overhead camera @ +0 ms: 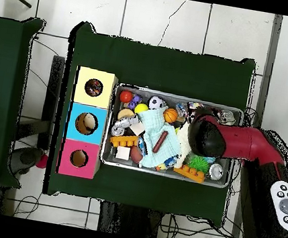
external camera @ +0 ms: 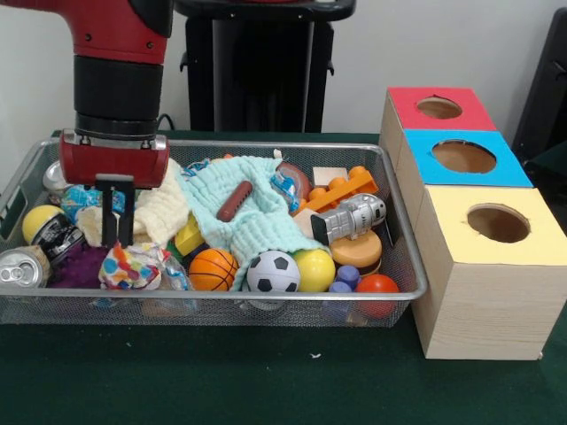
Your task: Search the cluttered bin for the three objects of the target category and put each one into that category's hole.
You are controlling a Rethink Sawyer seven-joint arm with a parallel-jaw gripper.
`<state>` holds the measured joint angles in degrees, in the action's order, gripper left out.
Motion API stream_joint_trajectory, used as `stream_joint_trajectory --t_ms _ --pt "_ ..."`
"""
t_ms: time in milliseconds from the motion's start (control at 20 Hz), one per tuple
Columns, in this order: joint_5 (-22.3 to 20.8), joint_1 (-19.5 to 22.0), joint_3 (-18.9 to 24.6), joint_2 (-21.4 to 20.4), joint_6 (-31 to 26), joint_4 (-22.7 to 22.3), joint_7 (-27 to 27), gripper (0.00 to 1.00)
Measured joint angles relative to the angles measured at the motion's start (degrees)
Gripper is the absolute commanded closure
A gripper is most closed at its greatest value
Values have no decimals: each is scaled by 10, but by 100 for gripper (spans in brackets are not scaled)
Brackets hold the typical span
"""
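The silver wire mesh bin [external camera: 400,232] [overhead camera: 178,96] is full of toys. A scrunched white fabric piece with coloured polka dots [external camera: 131,264] lies at its front left. A blue patterned piece [external camera: 84,199] lies behind it, and another [external camera: 285,188] lies near the middle. My gripper [external camera: 117,239] hangs at a slight tilt over the left of the bin. Its fingers are slightly apart and empty, with the tips just above and behind the polka-dot piece. In the overhead view the arm's head [overhead camera: 208,138] hides the gripper. The yellow-topped box's hole [external camera: 498,223] [overhead camera: 93,88] is right of the bin.
A blue-topped box [external camera: 463,157] and a red-topped box [external camera: 438,108] stand behind the yellow one. A mint cloth [external camera: 252,212] and a pale-yellow cloth [external camera: 164,212] lie mid-bin. A basketball [external camera: 213,268], a soccer ball [external camera: 273,272], a can [external camera: 22,266] and a toy robot [external camera: 350,217] crowd the bin.
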<state>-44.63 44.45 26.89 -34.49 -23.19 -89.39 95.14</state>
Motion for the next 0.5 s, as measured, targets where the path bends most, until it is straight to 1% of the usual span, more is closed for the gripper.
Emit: stream_joint_trajectory --t_ms 250,500 --pt "29 20 17 1 -21 -15 0 100" --pt "37 28 30 -1 -50 -26 0 100"
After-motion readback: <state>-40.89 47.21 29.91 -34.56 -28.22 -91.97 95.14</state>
